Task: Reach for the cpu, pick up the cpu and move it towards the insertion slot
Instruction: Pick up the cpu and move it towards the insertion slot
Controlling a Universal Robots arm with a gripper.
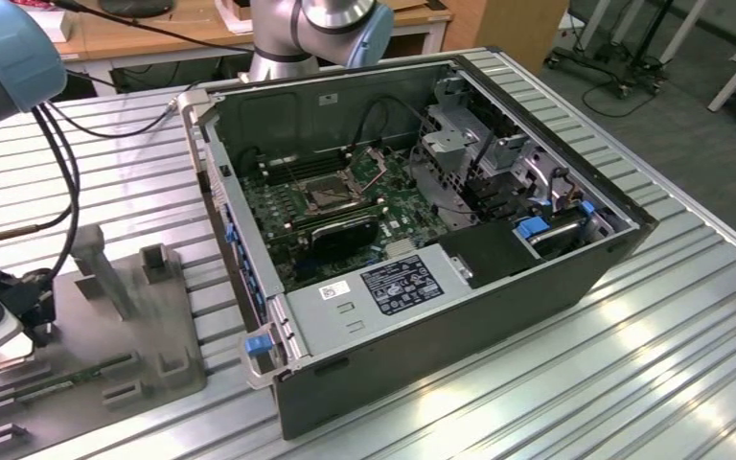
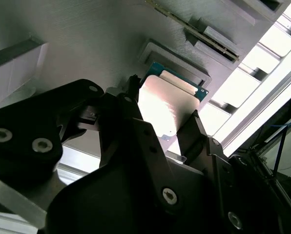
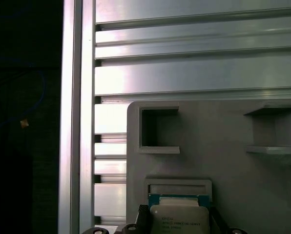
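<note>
The cpu [image 2: 166,105], a thin square chip with a pale metal top and a green edge, sits between my gripper's [image 2: 163,113] two black fingers [image 2: 197,130]. The fingers press on its opposite sides, so the gripper is shut on it. In the first wrist view the cpu [image 3: 179,218] hangs just off the tray's square recess [image 3: 177,187]. The insertion slot [image 1: 329,196], a silver-framed socket with a dark centre, lies on the green board inside the open computer case, far to the exterior view's right of my arm.
The grey plastic tray [image 1: 150,331] stands on the slatted aluminium table [image 1: 624,364] with upright posts and a green memory stick [image 1: 68,383] in its groove. The open computer case [image 1: 471,278] has tall walls around the board. The table's edge [image 3: 77,117] runs close by the tray.
</note>
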